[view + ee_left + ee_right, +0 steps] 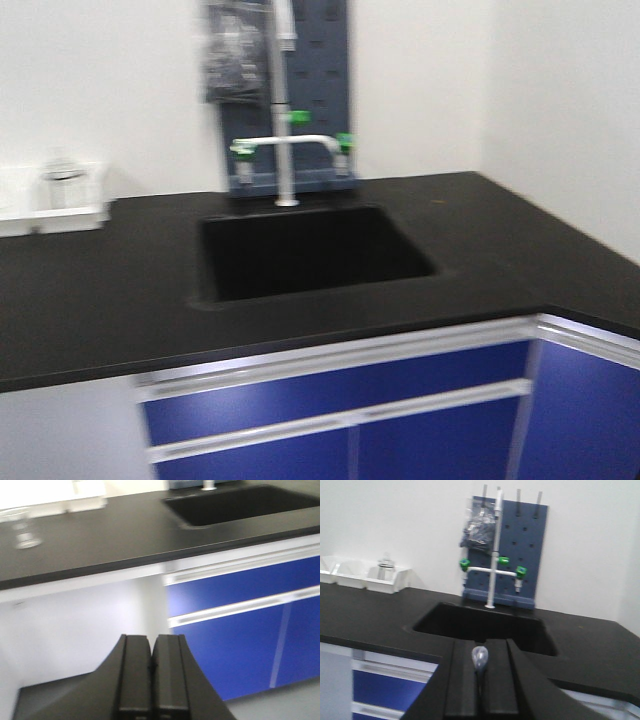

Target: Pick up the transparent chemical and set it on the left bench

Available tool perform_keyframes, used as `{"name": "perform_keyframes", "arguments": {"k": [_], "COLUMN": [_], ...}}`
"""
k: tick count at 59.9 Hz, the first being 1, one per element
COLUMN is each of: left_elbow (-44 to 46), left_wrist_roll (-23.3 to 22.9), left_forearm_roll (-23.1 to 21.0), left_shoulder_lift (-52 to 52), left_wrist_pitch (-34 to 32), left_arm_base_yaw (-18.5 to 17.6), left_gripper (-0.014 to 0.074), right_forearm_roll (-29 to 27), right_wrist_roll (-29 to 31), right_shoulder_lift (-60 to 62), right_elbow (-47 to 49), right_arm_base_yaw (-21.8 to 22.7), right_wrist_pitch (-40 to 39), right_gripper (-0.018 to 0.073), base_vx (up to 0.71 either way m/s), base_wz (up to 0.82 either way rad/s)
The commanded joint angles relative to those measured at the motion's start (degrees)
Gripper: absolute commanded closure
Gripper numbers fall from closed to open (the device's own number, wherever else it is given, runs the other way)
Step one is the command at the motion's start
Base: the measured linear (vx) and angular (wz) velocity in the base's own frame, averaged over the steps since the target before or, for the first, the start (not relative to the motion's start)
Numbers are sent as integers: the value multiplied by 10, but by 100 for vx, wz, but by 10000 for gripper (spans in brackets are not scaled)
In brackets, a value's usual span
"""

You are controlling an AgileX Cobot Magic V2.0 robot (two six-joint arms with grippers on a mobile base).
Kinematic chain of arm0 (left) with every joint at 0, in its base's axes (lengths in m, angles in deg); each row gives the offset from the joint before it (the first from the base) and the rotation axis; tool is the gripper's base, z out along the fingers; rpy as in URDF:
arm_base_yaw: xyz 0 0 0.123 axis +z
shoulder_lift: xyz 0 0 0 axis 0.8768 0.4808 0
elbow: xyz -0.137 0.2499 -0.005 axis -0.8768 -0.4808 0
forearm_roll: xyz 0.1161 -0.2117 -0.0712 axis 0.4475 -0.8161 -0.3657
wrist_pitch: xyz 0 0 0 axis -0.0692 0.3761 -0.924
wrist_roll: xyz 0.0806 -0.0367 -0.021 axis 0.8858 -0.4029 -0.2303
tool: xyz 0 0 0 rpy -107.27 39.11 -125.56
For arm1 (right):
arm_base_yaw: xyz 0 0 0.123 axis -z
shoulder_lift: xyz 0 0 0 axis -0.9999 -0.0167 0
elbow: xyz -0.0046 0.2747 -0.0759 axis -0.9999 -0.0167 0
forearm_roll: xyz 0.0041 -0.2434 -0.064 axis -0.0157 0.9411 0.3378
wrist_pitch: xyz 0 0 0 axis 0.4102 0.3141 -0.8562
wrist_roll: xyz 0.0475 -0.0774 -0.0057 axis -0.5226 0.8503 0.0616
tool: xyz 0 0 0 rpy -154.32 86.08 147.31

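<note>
Across the front view, a matte black counter (100, 290) fills the middle of the frame, with a dark square sink (310, 250) sunk into it. A white faucet (287, 150) with green knobs rises behind the sink, in front of a blue pegboard (330, 60). At the left edge of the frame a white bin (50, 215) sits on the counter holding a clear glass vessel with a narrow top. Blue cabinet fronts (340, 400) run along the bottom. Neither arm shows here.

Down at the left wrist view, the left gripper (151, 645) stands at bottom centre, its two black fingers pressed together with nothing between them. The counter (100, 535) crosses the top of the frame, and a blurred glass beaker (22, 530) stands on it at upper left. The sink (240, 505) is at upper right, with blue cabinet fronts (240, 595) below it.

Over at the right wrist view, the right gripper (480, 644) at bottom centre pinches the pipette (480, 657). Its translucent bulb pokes up between the fingers, and the stem seems to run down the seam, though it is too blurred to be sure. So the pipette is held off the counter (365, 615), facing the sink (480, 625). White bins (365, 575) line the counter at mid left.
</note>
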Motion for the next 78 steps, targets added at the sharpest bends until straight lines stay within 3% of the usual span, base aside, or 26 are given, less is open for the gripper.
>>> {"name": "perform_keyframes", "arguments": {"k": [1, 36, 78], "left_elbow": [-9, -9, -9], "left_wrist_roll": [-4, -4, -4], "left_forearm_roll": [0, 0, 0], "left_shoulder_lift": [-11, -11, -11], "left_wrist_pitch": [-45, -45, -45], "left_arm_base_yaw": [-1, -1, -1], "left_gripper": [600, 600, 600], "right_forearm_roll": [-4, -4, -4], "right_wrist_roll": [1, 1, 1], "right_shoulder_lift": [-3, -3, -3], "right_elbow": [17, 17, 17], "right_arm_base_yaw": [-1, -1, -1], "right_wrist_pitch": [-42, -42, -42], "right_gripper": [562, 562, 562], "base_vx": [3, 10, 26], "base_wz": [103, 94, 10]}}
